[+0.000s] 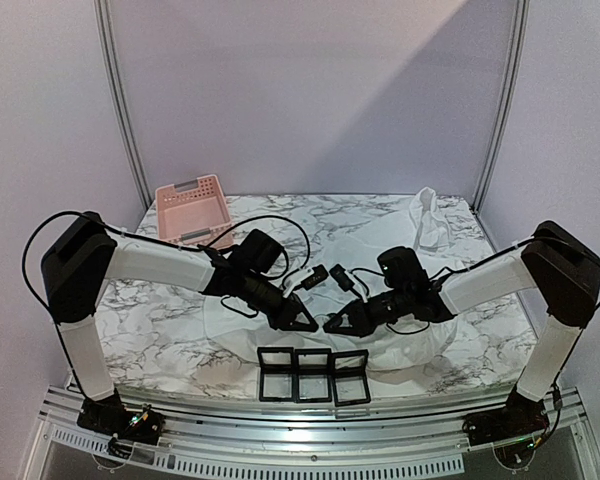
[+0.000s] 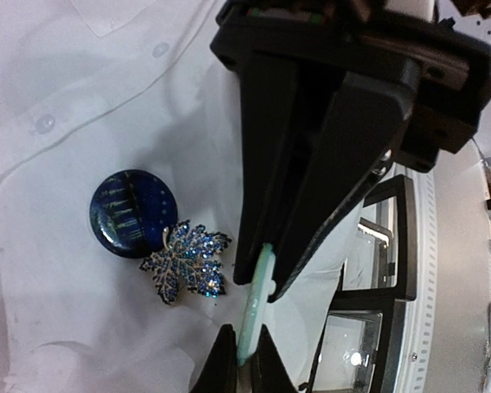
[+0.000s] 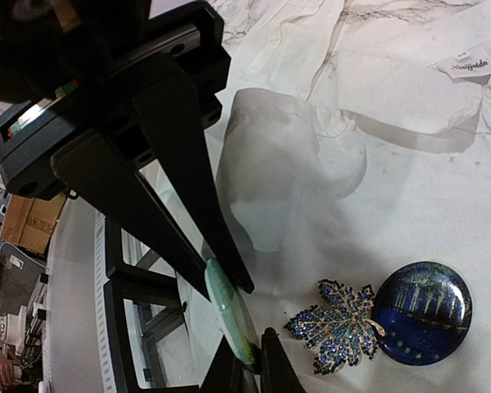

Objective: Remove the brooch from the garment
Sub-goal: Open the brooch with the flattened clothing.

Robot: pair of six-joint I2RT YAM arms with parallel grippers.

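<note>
Left pincer [image 1: 311, 325] and right pincer [image 1: 329, 325] meet tip to tip, both clamped narrow on a pale green oval piece [image 2: 258, 301]. We see both arms stretched inward, low over the garment [image 1: 405, 350] on the bench [image 1: 170, 335], with the blue leaf brooch [image 2: 185, 262] just beside the tips.

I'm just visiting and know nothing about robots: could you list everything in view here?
table: one, white-and-grey marble, under everything
garment: one, white, spread over the table's middle and right
round brooch: one, dark blue, on the garment
leaf brooch: one, sparkly blue, on the garment, touching the round brooch
green oval piece: one, pale green, pinched between both grippers
basket: one, pink, far left corner
display boxes: three, black-framed, row at the near edge
left gripper: one, black, shut on the green oval piece
right gripper: one, black, shut on the same piece
</note>
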